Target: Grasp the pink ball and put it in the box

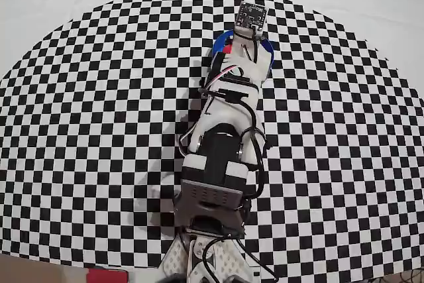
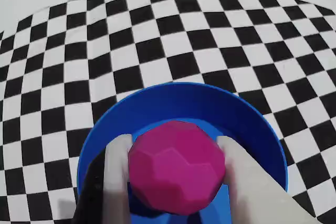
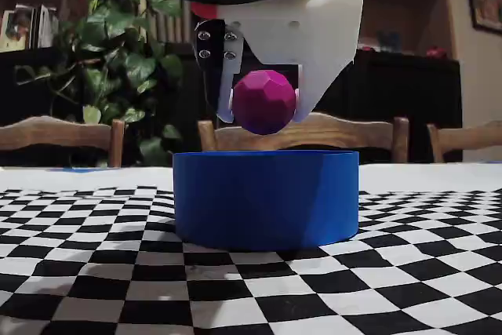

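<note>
The pink ball [image 2: 177,166] is a faceted magenta sphere pinched between my two white fingers [image 2: 117,177]. My gripper [image 2: 174,156] is shut on it and holds it right over the box [image 2: 178,100], a round bright-blue container. In the fixed view the pink ball [image 3: 264,102] hangs just above the rim of the box [image 3: 267,198], not touching it, with my gripper [image 3: 264,107] around it. In the overhead view my arm hides the ball, and only slivers of the box [image 1: 219,42] show at the wrist's sides.
The box stands on a black-and-white checkered cloth [image 1: 99,130] over a white table. My arm [image 1: 222,150] stretches from the near edge up the middle of the overhead view. Wooden chairs [image 3: 55,135] and a leafy plant [image 3: 129,52] stand behind the table.
</note>
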{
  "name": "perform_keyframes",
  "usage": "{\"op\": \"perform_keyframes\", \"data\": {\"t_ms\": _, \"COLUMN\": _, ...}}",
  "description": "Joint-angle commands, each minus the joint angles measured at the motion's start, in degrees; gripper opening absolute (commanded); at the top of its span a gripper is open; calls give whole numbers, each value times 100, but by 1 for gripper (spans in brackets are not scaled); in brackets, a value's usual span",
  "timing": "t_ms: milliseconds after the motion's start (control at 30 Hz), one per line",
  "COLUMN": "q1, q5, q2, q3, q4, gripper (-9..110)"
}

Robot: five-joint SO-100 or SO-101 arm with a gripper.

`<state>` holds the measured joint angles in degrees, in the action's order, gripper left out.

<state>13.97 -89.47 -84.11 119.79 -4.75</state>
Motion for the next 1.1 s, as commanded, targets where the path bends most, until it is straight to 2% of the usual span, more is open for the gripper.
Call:
{"op": "perform_keyframes", "data": {"t_ms": 0, "q1": 35, "q5": -35, "q2": -26, "q3": -229, "q4": 0, "gripper": 0}}
{"op": "perform_keyframes", "data": {"t_ms": 667, "q1": 35, "q5": -35, "q2": -26, "q3": -220, "q4": -18, "gripper": 1}}
{"op": "perform_keyframes", "data": {"t_ms": 833, "q1": 35, "q5": -44, "q2": -26, "q3": -211, "q4": -35, "gripper": 27}}
{"op": "perform_keyframes", "data": {"t_ms": 1067, "q1": -9, "q5": -44, "q2": -53, "q3": -193, "q4": -70, "gripper": 28}}
